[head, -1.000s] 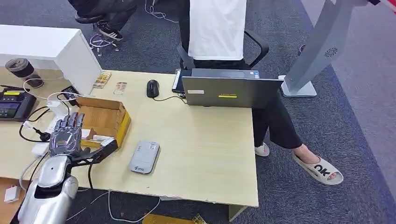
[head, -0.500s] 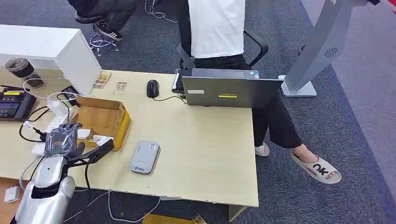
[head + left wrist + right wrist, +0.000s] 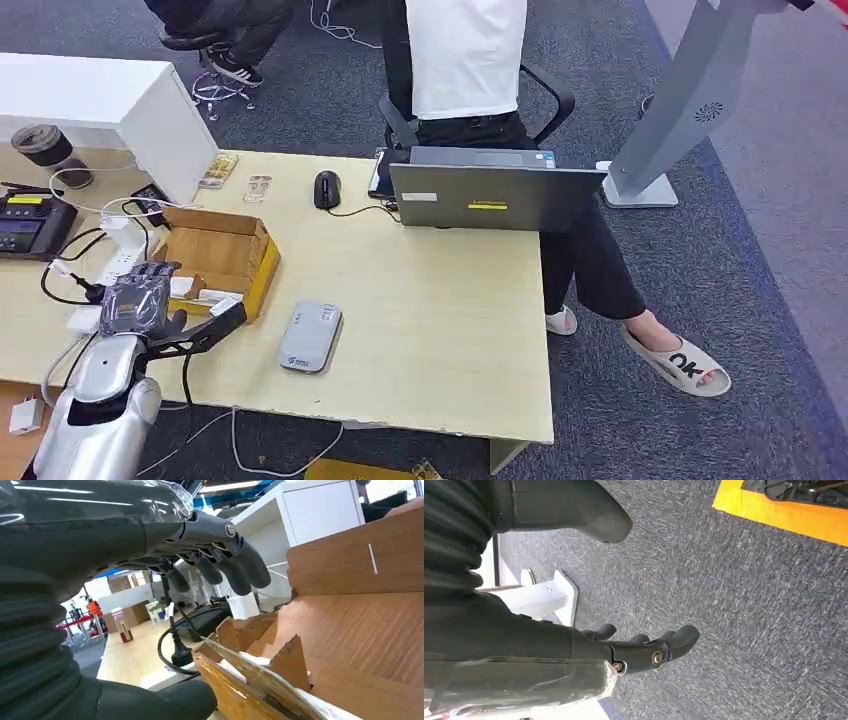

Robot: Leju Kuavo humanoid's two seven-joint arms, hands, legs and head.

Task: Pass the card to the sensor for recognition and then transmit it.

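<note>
In the lower left of the head view the left robot hand [image 3: 135, 302] hangs over the near edge of the open cardboard box [image 3: 215, 255], fingers spread apart and pointing roughly level, with nothing between them. The left wrist view agrees: the dark fingers [image 3: 235, 572] hover free above the box's floor, the thumb low and apart from them. The card [image 3: 207, 297] appears to be the pale flat piece lying at the box's near end, just beside the robot hand toward the right of the frame; in the wrist view pale flat material [image 3: 260, 672] lies under a brown flap, and I cannot tell which piece is the card. Its long axis seems to run roughly left to right across the picture.

The sensor [image 3: 309, 336], a grey reader flat on the desk [image 3: 440, 330], sits lower centre, right of the box. The right robot hand [image 3: 644, 650] hangs over the carpet, fingers loosely apart and empty, so the left hand is plainly the nearer one.
</note>
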